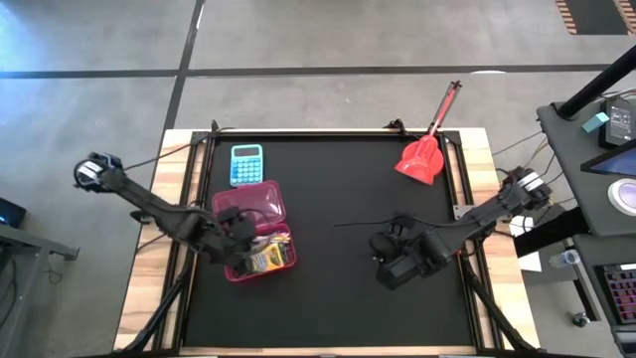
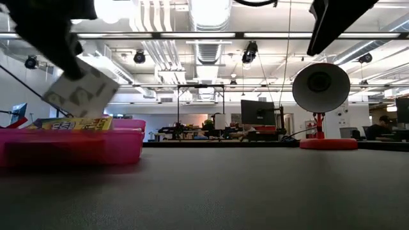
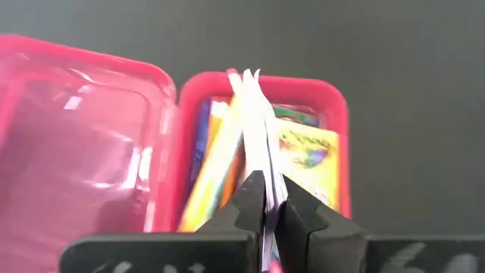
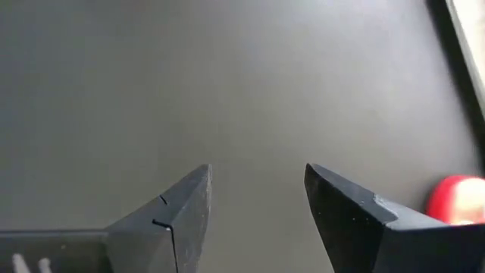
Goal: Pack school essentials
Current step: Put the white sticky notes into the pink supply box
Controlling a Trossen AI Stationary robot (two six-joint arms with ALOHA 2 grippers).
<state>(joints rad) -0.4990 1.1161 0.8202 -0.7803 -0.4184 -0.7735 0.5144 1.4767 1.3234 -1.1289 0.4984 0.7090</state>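
The pink pencil case (image 1: 260, 268) lies open on the black mat, its lid (image 1: 263, 202) folded out flat toward the far edge. In its base lie a yellow-green crayon box (image 3: 307, 152) and some long coloured stationery (image 3: 208, 159). My left gripper (image 3: 265, 182) hovers over the case, shut on a thin white card-like packet (image 2: 83, 89). My right gripper (image 4: 258, 178) is open and empty, low over bare mat right of centre (image 1: 383, 249). Scissors and eraser cannot be made out. My left gripper pinches the thin white packet between its two fingers, near one edge (image 3: 265, 163). The fingers come from above, slanting down. The packet is lifted clear and hangs tilted just above the open case, its free end (image 3: 246, 80) over the base.
A blue calculator (image 1: 246, 164) lies on the mat just beyond the case lid. The red desk lamp stands at the far right corner, and it shows in the right wrist view (image 4: 455, 199). Bare mat spreads between the arms.
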